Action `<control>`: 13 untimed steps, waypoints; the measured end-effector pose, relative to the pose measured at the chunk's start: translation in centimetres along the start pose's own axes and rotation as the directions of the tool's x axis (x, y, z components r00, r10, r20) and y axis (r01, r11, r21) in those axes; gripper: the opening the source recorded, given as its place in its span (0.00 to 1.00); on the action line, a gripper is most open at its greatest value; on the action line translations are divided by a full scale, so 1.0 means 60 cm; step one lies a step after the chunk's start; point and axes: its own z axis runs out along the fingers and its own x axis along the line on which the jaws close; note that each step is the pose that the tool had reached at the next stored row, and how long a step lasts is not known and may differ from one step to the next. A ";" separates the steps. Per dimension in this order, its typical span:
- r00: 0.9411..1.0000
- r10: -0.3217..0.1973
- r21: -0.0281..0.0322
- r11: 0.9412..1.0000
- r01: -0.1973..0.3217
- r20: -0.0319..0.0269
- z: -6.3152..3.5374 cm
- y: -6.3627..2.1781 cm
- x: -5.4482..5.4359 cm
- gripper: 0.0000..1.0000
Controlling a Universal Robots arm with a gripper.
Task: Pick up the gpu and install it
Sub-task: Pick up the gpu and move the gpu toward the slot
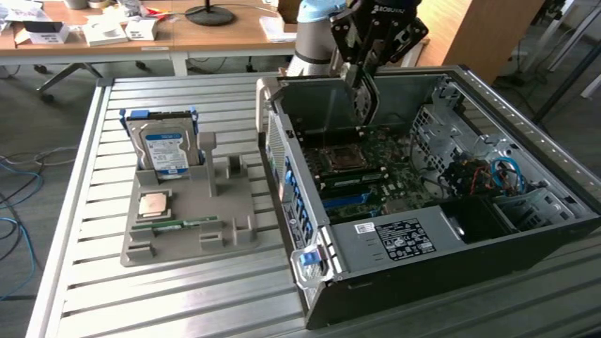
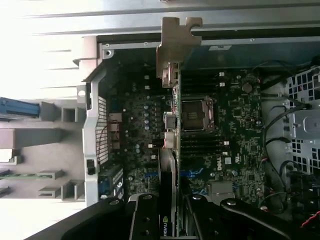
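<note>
A slatted metal surface (image 1: 188, 296) is seen carrying an open computer case (image 1: 451, 282), laid on its side towards the exterior view's right. The motherboard (image 1: 376, 165) is exposed inside the case, with an empty processor socket (image 2: 196, 114) near its middle.

A grey holder tray (image 1: 188, 211) is placed on the surface just beside the case, on the exterior view's left. A silver hard drive (image 1: 167, 149) with a blue-white label is stood upright in a slot at the tray's far end. The robot arm (image 1: 314, 35) is reached down over the case's far wall.

The gpu (image 1: 362, 98) is held upright and edge-on over the motherboard, above the case and close to its far wall. Its grey metal end bracket (image 2: 175, 50) is in plain view of the wrist camera. The black fingers (image 2: 145, 220) are closed on the card from both flat sides. The card's lower edge is held clear of the board.

A square processor chip (image 1: 154, 204) is laid flat on the tray, and a narrow green memory stick (image 1: 179, 225) is set just in front of it.
</note>
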 end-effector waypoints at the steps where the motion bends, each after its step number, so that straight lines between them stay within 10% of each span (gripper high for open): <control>1: 1.000 0.000 -0.001 1.000 0.000 0.000 0.000 0.000 -0.006 0.26; 13: 1.000 0.000 -0.005 1.000 0.000 -0.014 0.000 0.006 -0.074 0.26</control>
